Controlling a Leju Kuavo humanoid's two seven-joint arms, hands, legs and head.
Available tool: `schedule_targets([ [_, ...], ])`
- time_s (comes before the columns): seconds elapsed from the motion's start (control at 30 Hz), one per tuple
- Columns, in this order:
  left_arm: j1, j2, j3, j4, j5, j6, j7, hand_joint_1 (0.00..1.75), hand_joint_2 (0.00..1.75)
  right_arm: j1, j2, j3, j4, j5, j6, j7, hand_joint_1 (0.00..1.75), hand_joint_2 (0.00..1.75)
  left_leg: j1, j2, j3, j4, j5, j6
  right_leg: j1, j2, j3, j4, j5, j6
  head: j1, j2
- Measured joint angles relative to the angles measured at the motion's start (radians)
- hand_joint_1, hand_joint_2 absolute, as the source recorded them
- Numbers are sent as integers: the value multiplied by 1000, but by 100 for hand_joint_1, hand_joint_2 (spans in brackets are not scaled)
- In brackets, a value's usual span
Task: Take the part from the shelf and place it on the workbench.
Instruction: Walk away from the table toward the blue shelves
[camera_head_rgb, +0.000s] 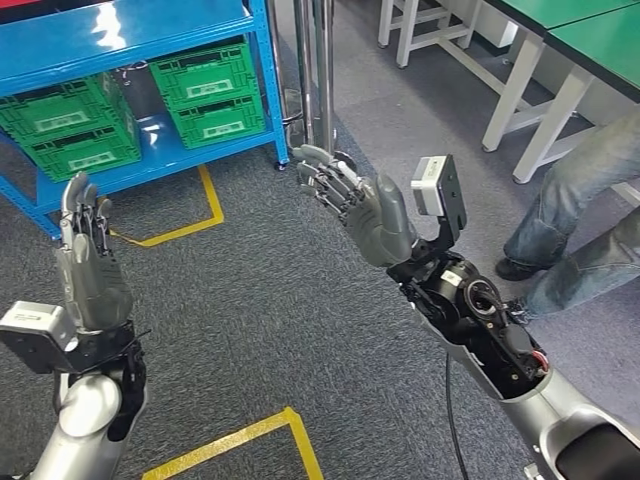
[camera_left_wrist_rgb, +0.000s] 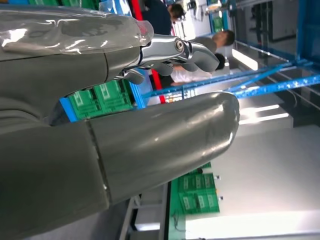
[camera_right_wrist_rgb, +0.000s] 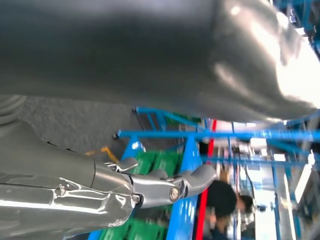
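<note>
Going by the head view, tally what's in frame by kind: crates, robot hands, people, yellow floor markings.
Green crates on the blue shelf: 4 (two stacks of two,)
Robot hands: 2, left hand, right hand, both holding nothing
People: 1, legs
Yellow floor markings: 2 ()
Total: 9

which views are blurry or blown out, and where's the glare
Head view: sharp and evenly lit, with glare on the blue shelf top. Left wrist view: the left hand is soft and close, the background overexposed white. Right wrist view: the right hand is blurred, with a bright highlight on it.
</note>
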Motion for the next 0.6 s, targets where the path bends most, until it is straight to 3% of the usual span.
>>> schedule_targets([
  [0.07, 2, 0, 0, 0, 0, 0, 0, 0, 0, 1, 0, 0, 3, 0, 0, 1, 0, 0, 4, 19, -62, 107, -29, -5, 2, -27, 0, 0, -3, -2, -12, 0],
  [0.1, 3, 1, 0, 0, 1, 0, 0, 0, 0, 2, 1, 0, 5, 0, 0, 1, 0, 0, 5, 21, -65, 106, -16, -5, 2, -40, 1, 0, -4, -2, -17, 0],
  [0.13, 3, 1, 0, 0, 1, 0, 0, 0, 0, 1, 1, 0, 6, 1, 0, 1, 0, 0, 6, 25, -44, 62, 13, -4, 2, -53, 4, 0, -7, -1, -21, 0],
  [0.23, 2, 2, 0, 0, 1, 0, 0, 0, 0, 0, 2, 0, 6, 6, 0, 2, 0, 0, -3, 71, 71, -156, 98, 10, 9, -84, 15, 0, -18, 9, -27, 0],
  [0.3, 1, 2, 0, 0, 1, 0, 1, 0, 0, -1, 3, 0, 6, 8, 0, 3, 0, 0, -11, 78, 93, -200, 102, 22, 15, -101, 20, -1, -24, 19, -25, 0],
  [0.37, 2, 3, 0, 0, 1, 0, 1, 0, 0, -2, 5, 0, 6, 10, -1, 3, 0, 0, -9, 55, 95, -203, 103, 33, 13, -110, 25, -2, -32, 29, -20, 0],
  [0.43, 1, 3, 0, -1, 1, 0, 1, 0, 0, -2, 6, -1, 7, 11, -1, 3, 0, 0, -3, 37, 102, -209, 104, 44, 9, -76, 9, 43, -66, 36, -14, 0],
  [0.5, 1, 1, 0, -1, 2, -1, 1, 0, 0, 1, 7, -3, 7, 7, -2, 3, 0, 0, -1, 22, 107, -211, 102, 52, 10, -24, -53, 174, -128, 38, -1, 0],
  [0.53, 1, 0, 0, -1, 4, -2, 1, 0, 0, 5, 7, -4, 7, 4, -4, 3, 0, 0, -2, 15, 108, -211, 101, 55, 11, -12, -93, 250, -153, 38, 6, 0],
  [0.57, 2, 0, 0, -1, 5, -3, 1, 0, 0, 9, 7, -4, 7, -1, -5, 3, 0, 0, -4, 7, 109, -210, 100, 56, 12, -7, -123, 300, -161, 38, 11, 0],
  [0.6, 3, -1, 0, 0, 7, -4, 1, 0, 0, 12, 7, -5, 7, -4, -7, 4, 0, 0, -5, -1, 111, -210, 99, 58, 13, -6, -138, 313, -150, 36, 15, 0],
])
